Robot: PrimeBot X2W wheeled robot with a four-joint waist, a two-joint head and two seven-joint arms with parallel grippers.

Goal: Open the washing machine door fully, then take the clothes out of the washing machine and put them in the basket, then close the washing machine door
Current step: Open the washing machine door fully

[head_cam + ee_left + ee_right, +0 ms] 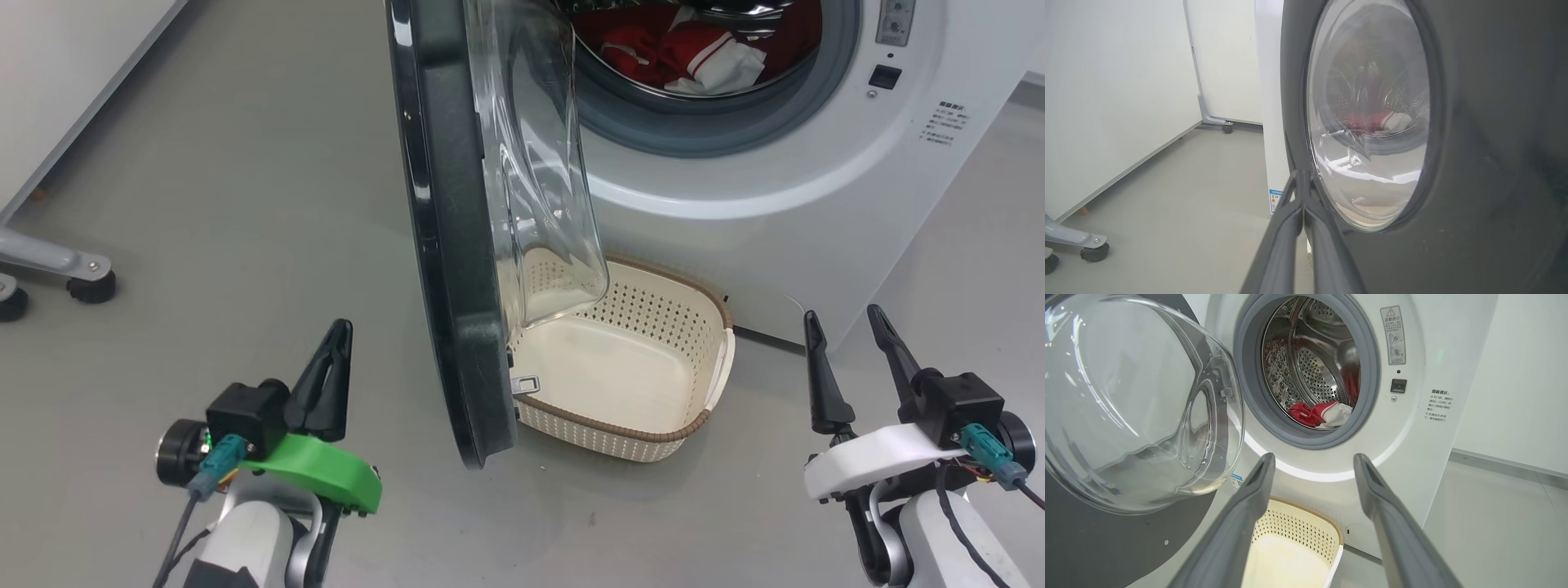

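The washing machine (816, 188) is big and white, and it stands on the grey floor (245, 204). The washing machine door (445, 245) is swung out part of the way, so the head view sees its black rim from the side. The clear glass bowl (539, 163) in the door bulges out over the left end of the basket (645, 309). The basket sits on the floor, right in front of the washing machine and just under its round hole. It is cream with little holes and a brown rim, and there is nothing in it. The clothes (694, 53) are red and white, and they lie inside the drum at the bottom. The left gripper (343, 331) is low on the left of the door, near it but not touching it. Its two dark fingers are pressed tight together with nothing between them. In the left wrist view the left gripper (1302, 176) points at the outside of the door (1474, 163), close to the edge of the glass. The right gripper (842, 314) is low on the right of the basket, and its two fingers are spread wide with nothing held. In the right wrist view the right gripper (1314, 457) points up at the drum and the clothes (1318, 414), with the basket (1294, 535) below. A grey leg on black wheels (57, 269) stands far off on the left.
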